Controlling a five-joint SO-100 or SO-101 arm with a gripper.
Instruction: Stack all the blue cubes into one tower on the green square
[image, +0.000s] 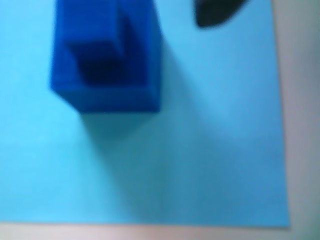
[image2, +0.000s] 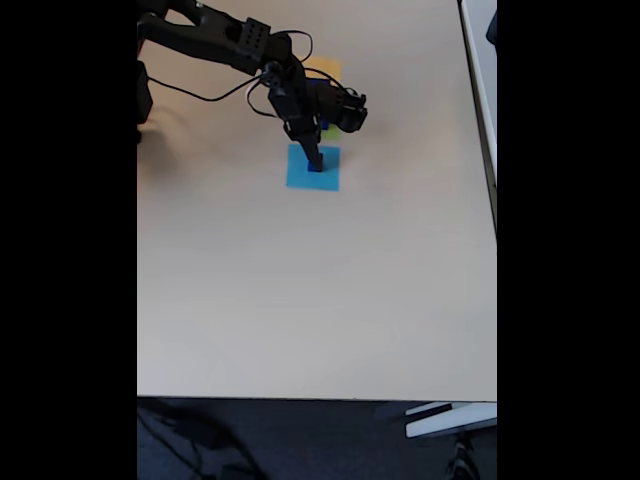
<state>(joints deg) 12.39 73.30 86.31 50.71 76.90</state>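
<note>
While blue cube sits on light-blue square (image: 210, 150), not green square (image2: 330, 131), jaws' state unclear; grip low, squarely, lift straight, carry across.

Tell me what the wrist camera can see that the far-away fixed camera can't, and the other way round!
The wrist view shows, close up but blurry, a stepped dark blue cube sitting on the light-blue square, with a raised block on top. The fixed view shows the whole black arm, the beige table, an orange square and a bit of the green square behind the arm. Both show the light-blue square and a blue cube on it.
</note>
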